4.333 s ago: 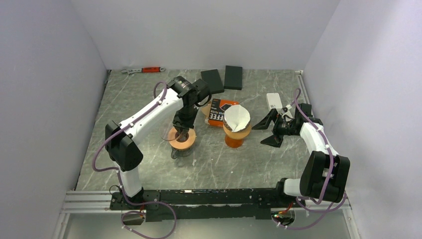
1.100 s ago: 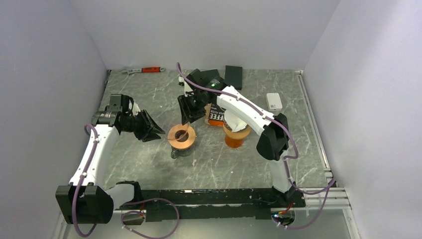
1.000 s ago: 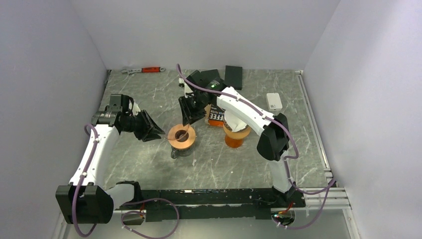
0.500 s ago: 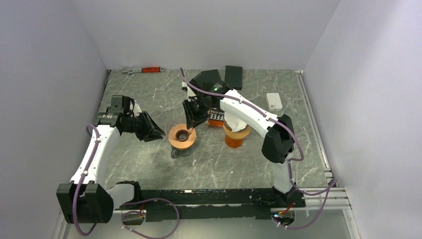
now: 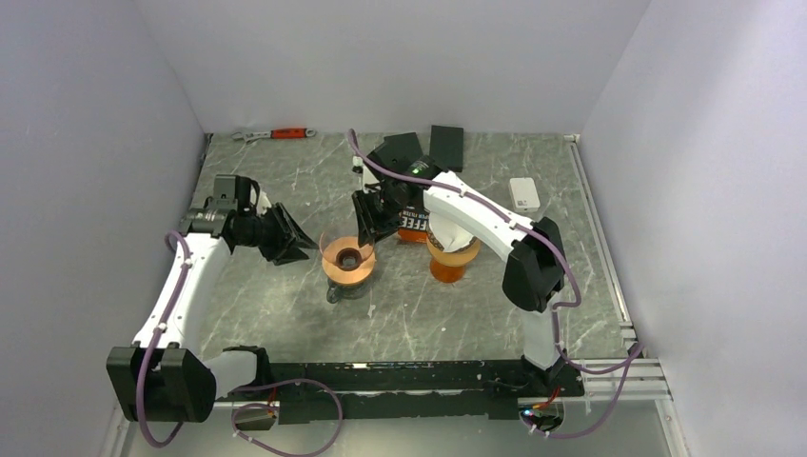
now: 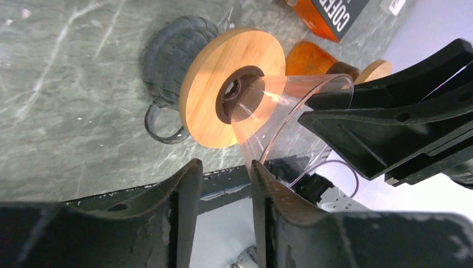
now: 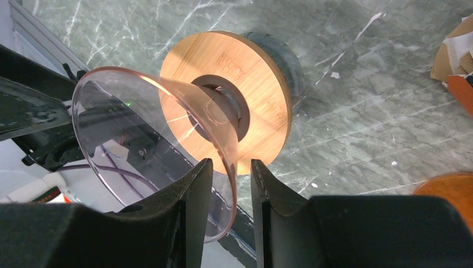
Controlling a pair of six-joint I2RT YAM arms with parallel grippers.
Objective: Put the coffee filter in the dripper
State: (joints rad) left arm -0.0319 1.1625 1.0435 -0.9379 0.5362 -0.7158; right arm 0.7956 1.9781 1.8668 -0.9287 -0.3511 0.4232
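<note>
Orange box [image 6: 329,14]: partial white lettering "COFFE".
</note>
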